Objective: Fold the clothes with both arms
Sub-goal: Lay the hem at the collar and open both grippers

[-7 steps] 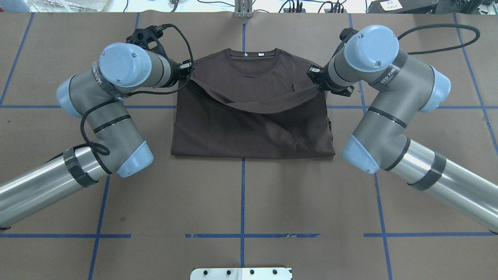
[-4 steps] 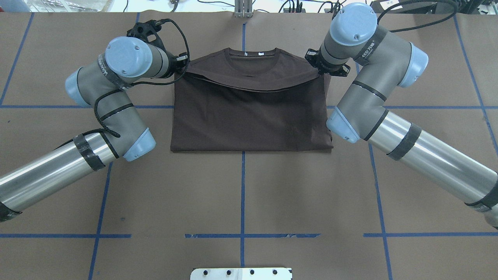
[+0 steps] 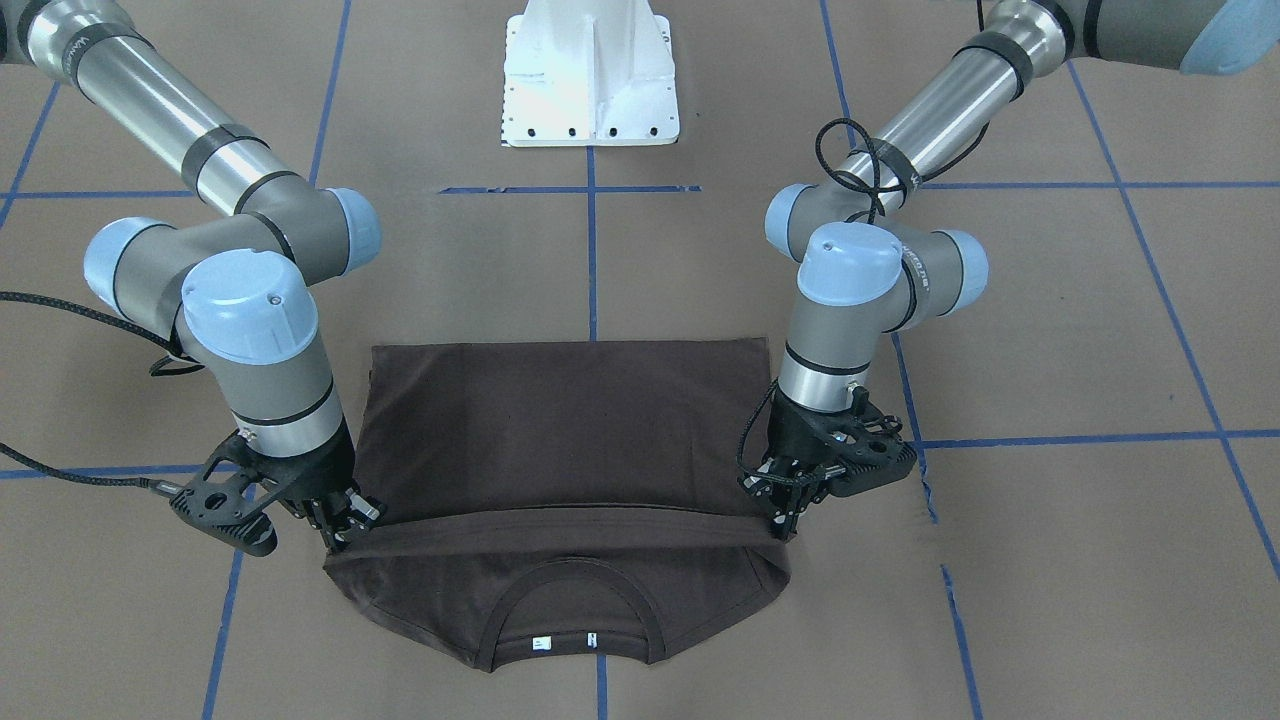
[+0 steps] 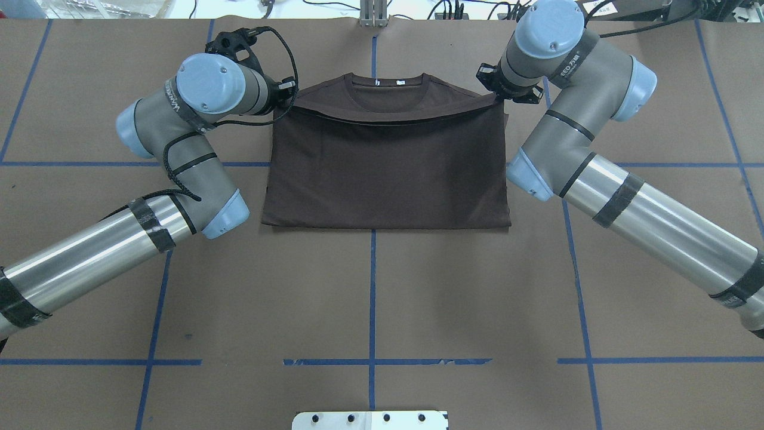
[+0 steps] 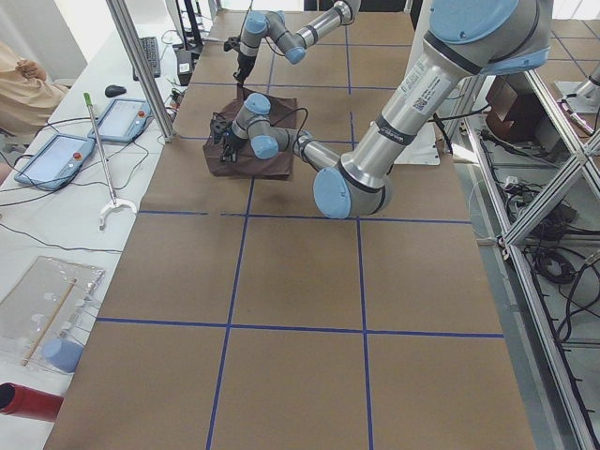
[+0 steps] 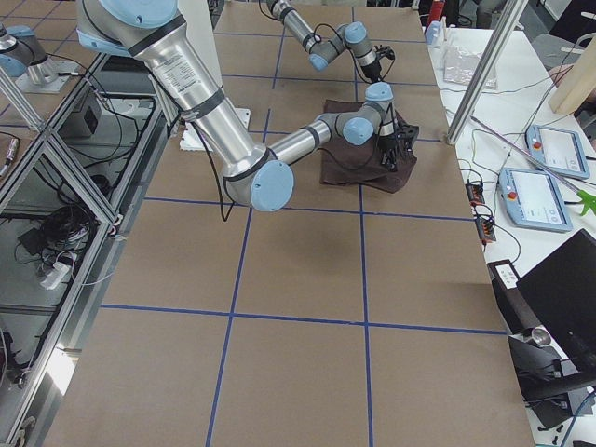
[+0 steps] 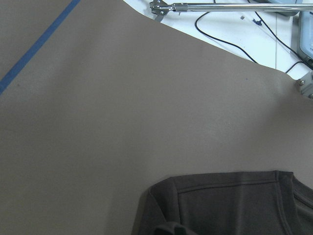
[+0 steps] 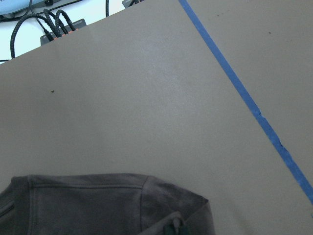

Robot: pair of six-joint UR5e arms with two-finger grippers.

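We are seeing, left to right, two grippers and one T-shirt: the left gripper [image 3: 783, 520] is pinching the folded layer's left corner, the brown T-shirt [image 4: 382, 173] is lying doubled at the table's [image 4: 382, 298] far middle, and the right gripper [image 3: 343, 533] is pinching its right corner.

robot lab | alu frame [image 5: 141, 70], teach pendants [image 6: 535, 198], taped-grid tbl [image 4: 465, 298]

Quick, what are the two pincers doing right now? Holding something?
Left pincer: closed, holding the shirt by its folded-over edge.
Right pincer: closed, holding the same edge at its other corner.
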